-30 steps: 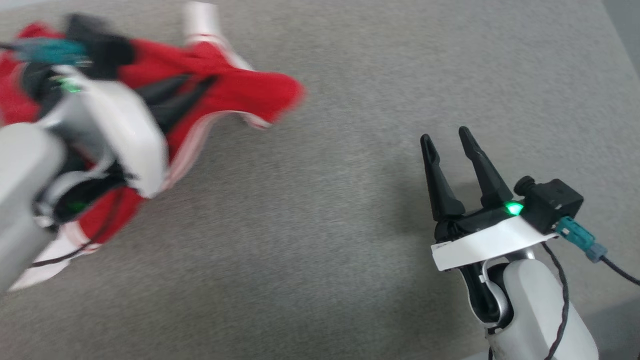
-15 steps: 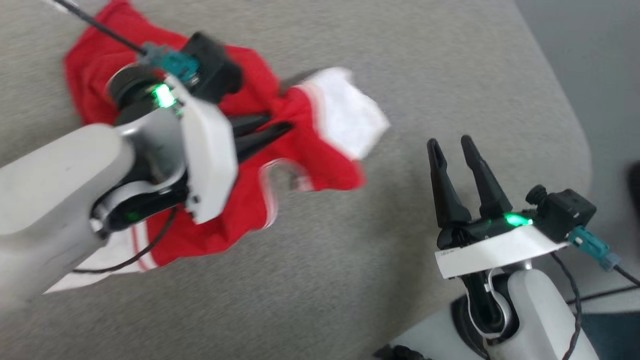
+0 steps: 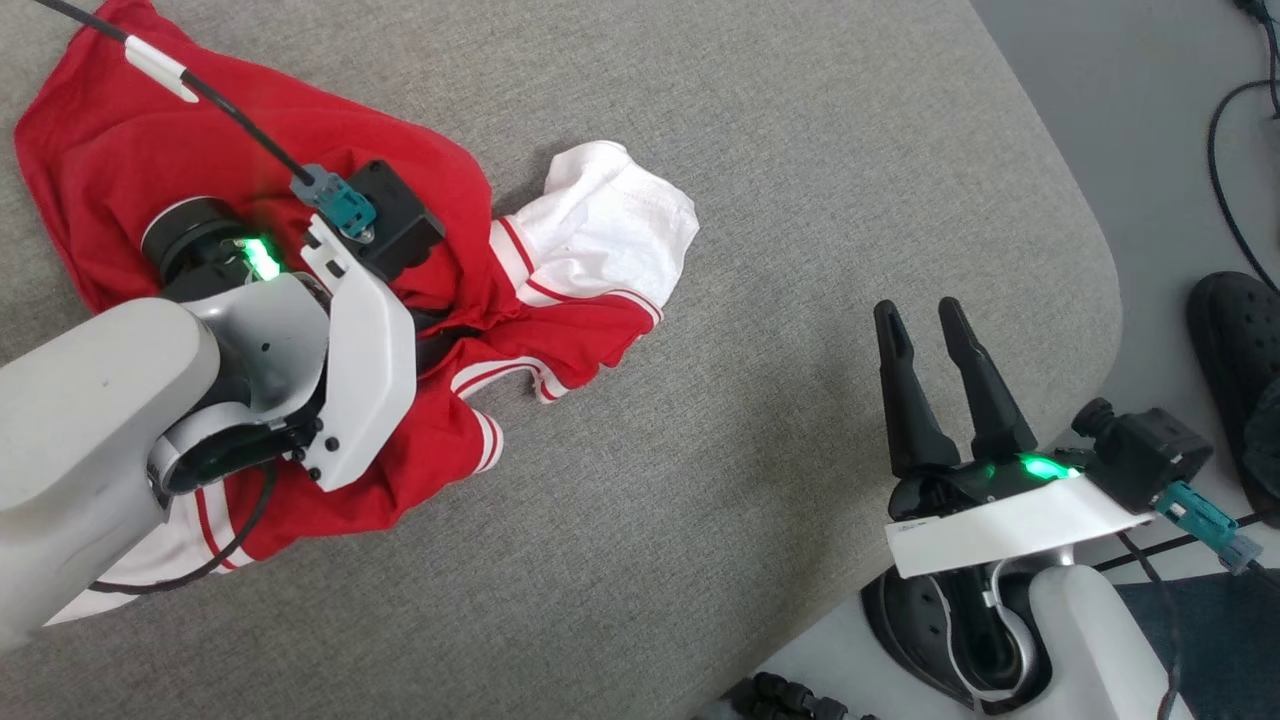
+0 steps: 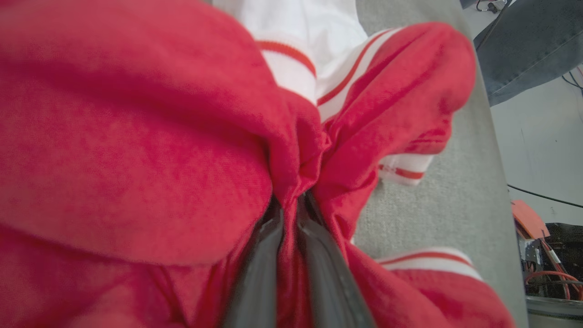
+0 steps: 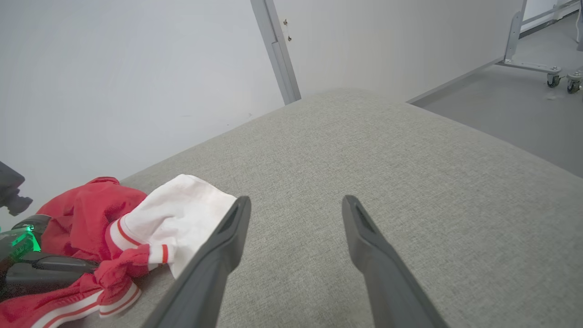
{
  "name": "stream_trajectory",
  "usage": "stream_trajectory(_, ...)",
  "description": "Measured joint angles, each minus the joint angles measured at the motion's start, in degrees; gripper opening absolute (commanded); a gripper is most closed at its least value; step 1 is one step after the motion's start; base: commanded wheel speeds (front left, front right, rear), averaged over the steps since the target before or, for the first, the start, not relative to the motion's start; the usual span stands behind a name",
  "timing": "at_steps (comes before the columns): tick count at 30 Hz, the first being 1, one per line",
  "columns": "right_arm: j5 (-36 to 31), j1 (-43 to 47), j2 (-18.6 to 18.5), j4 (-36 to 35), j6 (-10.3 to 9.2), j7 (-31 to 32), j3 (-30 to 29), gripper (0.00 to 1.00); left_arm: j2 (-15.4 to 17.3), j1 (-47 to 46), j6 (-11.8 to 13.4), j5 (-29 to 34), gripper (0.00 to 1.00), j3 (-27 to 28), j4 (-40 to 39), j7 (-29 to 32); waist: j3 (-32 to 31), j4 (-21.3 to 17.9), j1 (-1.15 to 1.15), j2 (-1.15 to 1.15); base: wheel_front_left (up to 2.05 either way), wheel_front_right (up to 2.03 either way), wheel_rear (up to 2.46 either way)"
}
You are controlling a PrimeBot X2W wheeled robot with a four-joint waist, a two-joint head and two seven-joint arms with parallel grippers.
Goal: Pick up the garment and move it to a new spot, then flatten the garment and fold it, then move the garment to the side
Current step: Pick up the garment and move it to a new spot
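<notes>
**Item:** garment. Small red jersey shirt with white short sleeves and red-and-white striped trim. Print hidden in the crumple.

**Location:** bunched in a heap on the left part of the grey cloth-covered table, well apart from the right edge and the rounded near-right corner. One white sleeve thrown out toward the right edge. More white cloth showing under the left forearm, toward the near edge.

**Left hand****:** closed narrow on a pleat of red cloth at the middle of the heap, with fabric gathered tight between the two dark fingers.

**Right hand****:** spread wide and empty, above bare table by the rounded corner, apart from the garment.

**Handling (judged):**
- Light, soft and limp, with no stiffness to keep a shape.
- Likely to drape and double over itself when lifted.
- Knit likely to cling to the table's cloth cover, so prone to bunching if dragged.
- Not fragile.

**Hold points (judged):**
- For carrying, one mid-body pinch is sufficient.
- For flattening, better taken at two points well apart, one per hand, such as the shoulder seams or hem corners.
- Trim and seams are the firmest purchase.

**Caution:** cable of the left arm lies across the red cloth, a possible snag.
</notes>
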Motion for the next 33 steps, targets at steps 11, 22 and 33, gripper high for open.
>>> stream_trajectory(11,-5.66,-2.33,0.01,1.07,0.00,0.00,-1.51,1.00,-0.65,-2.57,0.07,-5.08,1.00,-0.88,-1.97,-11.47,-2.06,4.36,0.00,0.00,0.00,0.00,0.00)
stream_trajectory(22,-16.51,-4.98,0.02,4.14,0.00,0.00,-6.08,1.00,0.07,3.61,0.08,-12.93,1.00,-0.69,3.36,-38.51,-5.71,16.54,0.00,0.00,0.00,0.00,0.00)
stream_trajectory(33,-26.21,-2.69,0.05,6.28,0.00,0.00,-13.04,1.00,-8.76,23.84,0.08,-12.23,1.00,14.23,16.34,-44.20,-11.29,28.33,0.00,0.00,0.00,0.00,0.00)
